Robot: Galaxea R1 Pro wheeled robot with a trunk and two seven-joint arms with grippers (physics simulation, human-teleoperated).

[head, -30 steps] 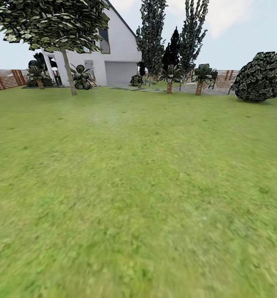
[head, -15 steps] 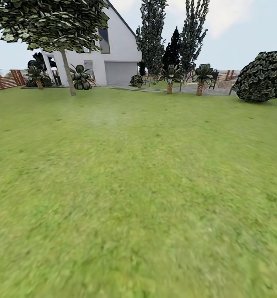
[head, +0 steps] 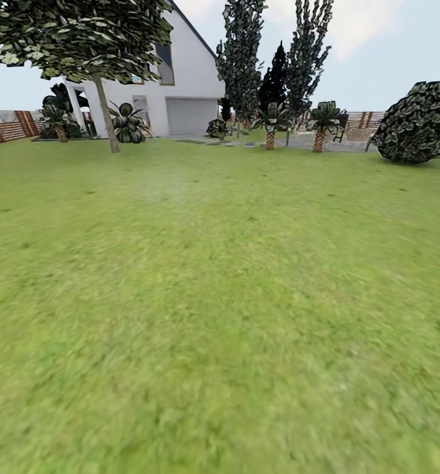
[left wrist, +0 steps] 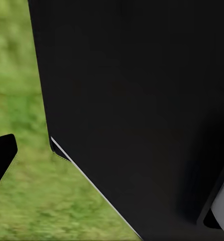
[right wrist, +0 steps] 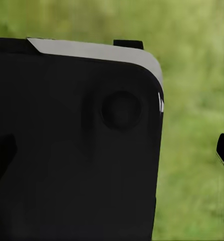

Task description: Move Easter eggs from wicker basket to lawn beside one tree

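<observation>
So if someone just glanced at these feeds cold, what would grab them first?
Mostly the lawn, a wide blurred stretch of green across the lower head view. Beyond it stands a tree with a pale trunk at far left, in front of a white house. A round dark bush sits at far right, with two short palms between.

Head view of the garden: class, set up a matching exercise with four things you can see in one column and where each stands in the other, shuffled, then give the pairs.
Things:
1. tree
2. round bush
3. house
4. lawn

Places:
A. far right edge
B. whole foreground
C. far left, pale trunk
D. behind the tree, white walls

Pairs: 1-C, 2-A, 3-D, 4-B
</observation>
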